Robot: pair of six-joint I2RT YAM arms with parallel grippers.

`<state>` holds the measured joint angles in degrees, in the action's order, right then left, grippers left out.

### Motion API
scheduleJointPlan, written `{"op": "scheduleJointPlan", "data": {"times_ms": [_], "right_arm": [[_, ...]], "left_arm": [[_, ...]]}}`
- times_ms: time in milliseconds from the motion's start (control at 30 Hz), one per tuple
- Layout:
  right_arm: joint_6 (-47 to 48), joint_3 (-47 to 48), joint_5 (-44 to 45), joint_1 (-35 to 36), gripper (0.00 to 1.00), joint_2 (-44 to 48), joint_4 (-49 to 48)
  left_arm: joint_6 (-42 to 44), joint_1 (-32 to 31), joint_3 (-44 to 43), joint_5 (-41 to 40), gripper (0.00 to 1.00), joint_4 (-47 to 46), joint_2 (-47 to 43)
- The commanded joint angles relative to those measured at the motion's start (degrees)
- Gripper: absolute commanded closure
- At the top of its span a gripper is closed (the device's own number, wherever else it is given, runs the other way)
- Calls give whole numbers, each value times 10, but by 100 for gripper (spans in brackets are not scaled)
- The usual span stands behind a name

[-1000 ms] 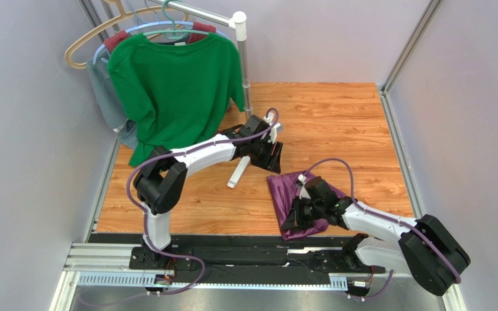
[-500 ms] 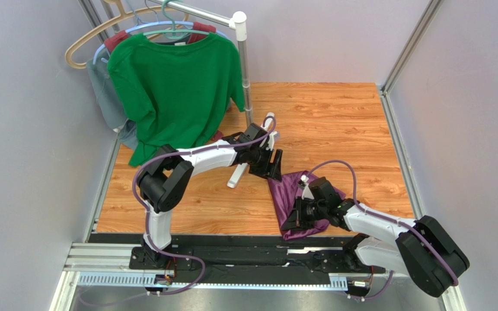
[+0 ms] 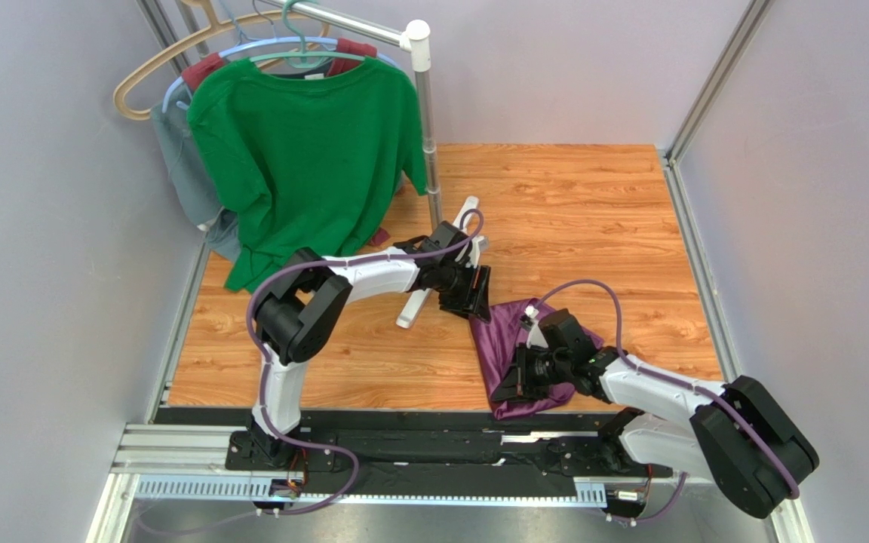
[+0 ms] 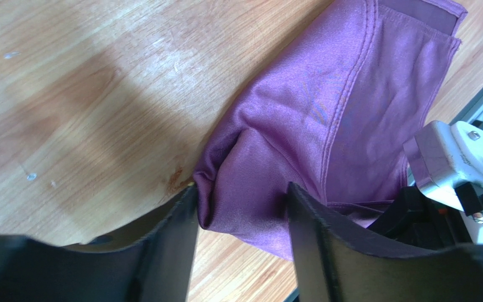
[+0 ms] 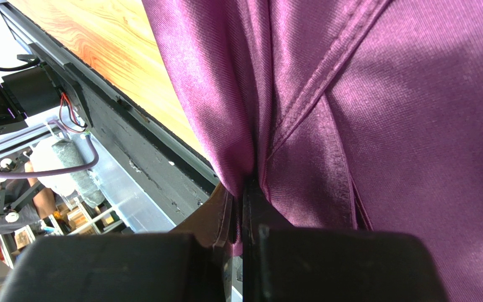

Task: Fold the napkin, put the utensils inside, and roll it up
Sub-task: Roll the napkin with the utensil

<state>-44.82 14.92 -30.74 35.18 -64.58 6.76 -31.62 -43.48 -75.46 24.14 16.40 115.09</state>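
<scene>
The dark purple napkin [image 3: 504,330] lies bunched on the wooden table [image 3: 586,215], near its front right. My left gripper [image 3: 475,303] is down at the napkin's far left corner. In the left wrist view its jaws [image 4: 241,196] stand open, straddling a puffed fold of the napkin [image 4: 326,119]. My right gripper [image 3: 515,385] is at the napkin's near edge. The right wrist view shows this gripper [image 5: 245,189] shut on a pinched pleat of the napkin [image 5: 389,94]. The utensils are out of view.
A green T-shirt [image 3: 303,158] hangs on a rack with a metal pole [image 3: 426,113] at the back left. A white bar [image 3: 416,303] lies on the table just left of my left gripper. A black rail [image 3: 405,436] runs along the table's front edge.
My left gripper has come nearer and lower, from over the white bar down onto the napkin's far corner. The right arm and its hold on the cloth have not moved.
</scene>
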Motion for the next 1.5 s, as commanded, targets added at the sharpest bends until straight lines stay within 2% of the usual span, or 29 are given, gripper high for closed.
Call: {"op": "scheduleJointPlan", "data": {"times_ms": [0,100,300,367,600,667,767,900,967,1067,1100,1167,1300,1467], "right_arm": [[19,-21,62,-2,100,-18,45],[18,-20,64,-1,100,-19,47],[24,-18,73,-2,100,-15,55],[25,-16,74,-1,100,-17,55],[36,3,85,-1,100,-19,75],[42,20,89,-1,100,-15,93],[59,51,93,-1,91,-5,126],[72,93,92,0,71,16,165],[82,108,92,0,64,22,192],[90,136,93,3,60,38,224],[91,143,95,6,48,42,233],[98,169,103,14,41,58,251],[117,209,169,42,39,73,258],[146,253,216,67,41,11,233]], "left_arm": [[-2,-3,-10,14,44,-10,22],[4,-3,-10,10,58,-4,24],[16,-3,-17,11,72,7,35],[25,-3,-27,9,82,20,40],[54,-3,-57,6,100,66,48],[58,-3,-67,6,100,77,55],[67,-3,-79,4,100,96,60],[81,-3,-92,-6,100,124,61],[84,-3,-98,-12,100,132,61],[88,-3,-105,-14,100,144,62],[88,-3,-107,-14,100,146,64],[88,-3,-110,-11,100,149,66],[86,-3,-115,-8,100,151,66],[86,-3,-118,-9,100,152,67]]}}
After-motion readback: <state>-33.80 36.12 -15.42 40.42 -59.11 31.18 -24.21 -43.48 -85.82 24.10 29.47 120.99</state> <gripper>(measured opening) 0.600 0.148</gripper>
